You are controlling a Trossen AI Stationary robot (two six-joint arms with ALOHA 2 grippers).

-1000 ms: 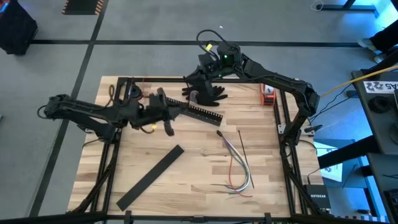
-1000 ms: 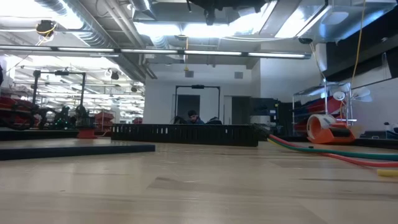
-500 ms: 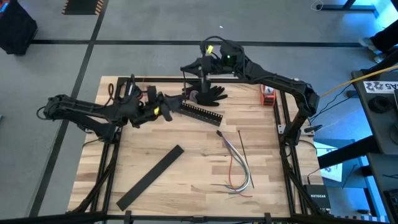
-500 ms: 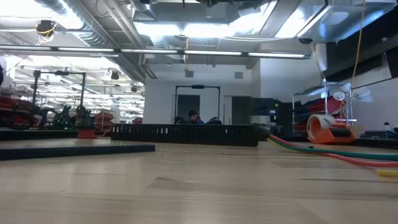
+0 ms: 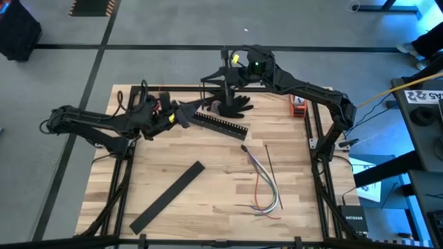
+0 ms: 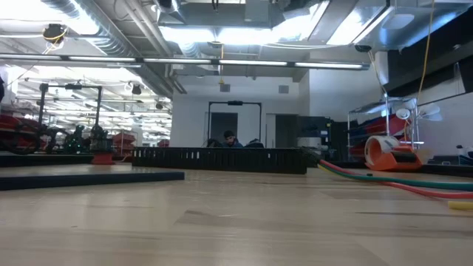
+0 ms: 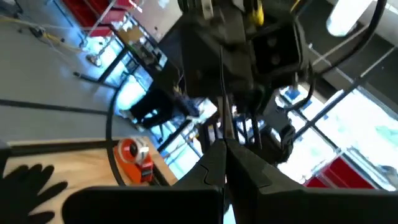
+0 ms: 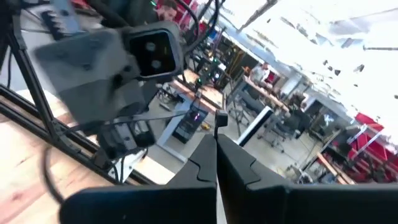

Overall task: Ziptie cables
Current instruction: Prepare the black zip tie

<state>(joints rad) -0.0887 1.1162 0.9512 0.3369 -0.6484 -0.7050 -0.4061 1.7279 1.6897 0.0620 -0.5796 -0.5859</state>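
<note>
The cables point(image 5: 265, 185), a loose bundle of grey, white and red wires, lie on the table's right half. A thin straight dark strip lies beside them. My left gripper point(image 5: 199, 106) hangs in the air over the far left of the table, pointing right, its fingers point(image 7: 214, 163) shut on a thin black ziptie. My right gripper point(image 5: 206, 76) is raised above the table's far edge, pointing left, its fingers point(image 8: 205, 155) shut on a thin ziptie. The two grippers face each other, far from the cables.
A black comb-slotted bar point(image 5: 220, 123) lies below and between the grippers, and a black glove point(image 5: 232, 105) lies just beyond it. A flat black strip point(image 5: 168, 197) lies near the left front. An orange tape dispenser point(image 5: 297, 105) stands at the far right.
Both grippers have rolled about their own pointing lines while staying shut and nearly in place. Nothing on the table has moved.
</note>
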